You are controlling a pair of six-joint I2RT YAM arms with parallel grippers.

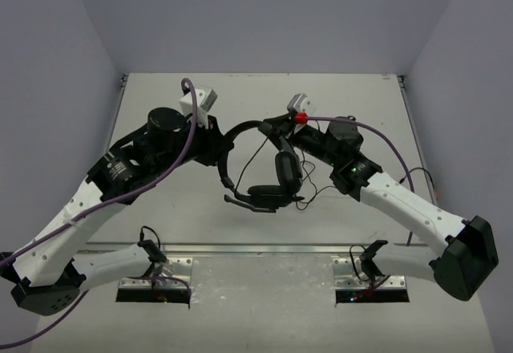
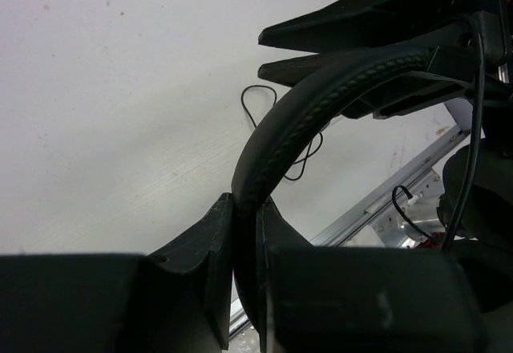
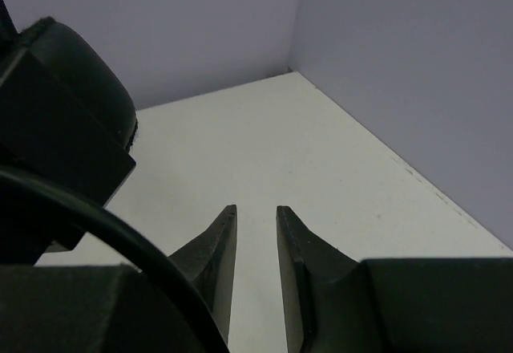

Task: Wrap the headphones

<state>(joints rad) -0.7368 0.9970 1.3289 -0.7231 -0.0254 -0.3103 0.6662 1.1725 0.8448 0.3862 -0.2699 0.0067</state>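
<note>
The left gripper (image 2: 244, 208) pinches the headphones (image 2: 321, 104) by their stitched headband (image 2: 264, 156), which arcs up and right toward the right gripper (image 2: 264, 54) (its two dark fingers lie just above the band), while the thin cord (image 2: 256, 87) loops on the white table (image 2: 120, 88) behind.

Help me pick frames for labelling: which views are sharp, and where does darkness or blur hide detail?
Top external: evenly lit and sharp, soft shadows under the headphones. Left wrist: headband stitching crisp, but the left gripper near the lens is dark and soft. Right wrist: bright table, the right gripper a near-black silhouette with little surface detail.
</note>
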